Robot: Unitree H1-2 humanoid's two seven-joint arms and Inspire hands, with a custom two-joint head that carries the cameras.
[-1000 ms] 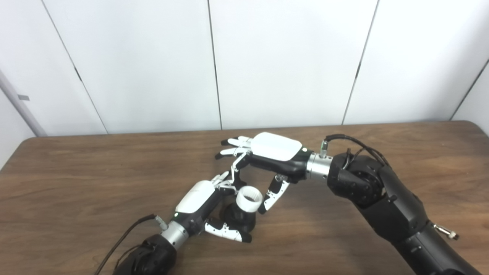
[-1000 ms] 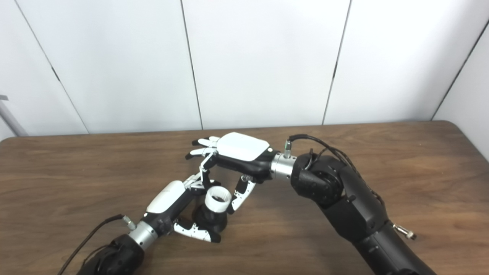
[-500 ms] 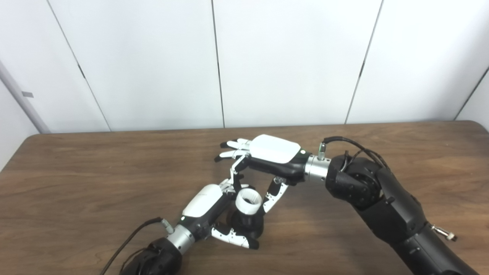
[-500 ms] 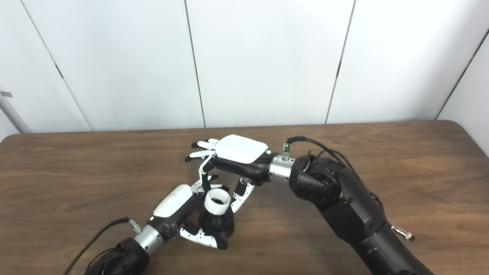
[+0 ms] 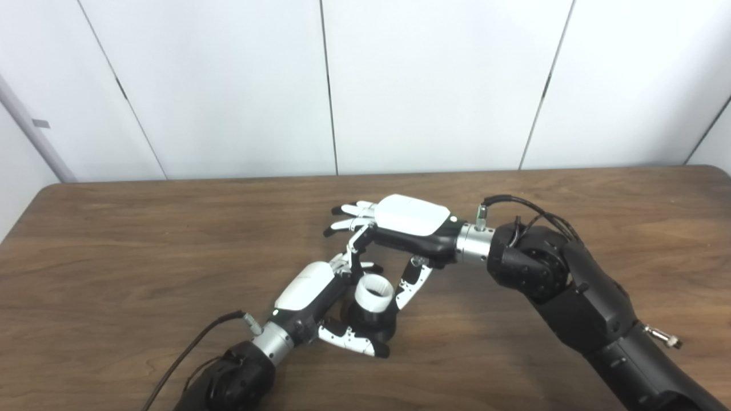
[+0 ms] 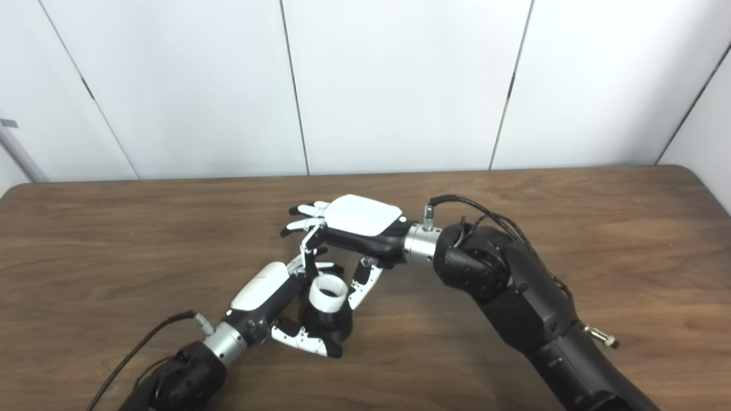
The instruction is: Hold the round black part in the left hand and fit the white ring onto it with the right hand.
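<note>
My left hand (image 5: 305,292) is shut on the round black part (image 5: 368,321), holding it low over the table, fingers behind it and thumb in front. The white ring (image 5: 374,290) sits on top of the black part, tilted a little toward the camera. From above and to the right, my right hand (image 5: 406,221) reaches over it, one finger down on the ring's left side and the thumb on its right, pinching it. Its other fingers stay stretched out to the left. How deep the ring sits is hidden.
The brown wooden table (image 5: 114,245) spreads wide around both hands. White wall panels (image 5: 434,85) stand behind its far edge. A black cable (image 5: 188,357) trails from my left wrist, and cables loop at my right wrist (image 5: 519,208).
The whole picture has shifted, so the camera moved. My left hand has slid right with the black part, bringing it more squarely under the ring. The right hand keeps its pinch.
</note>
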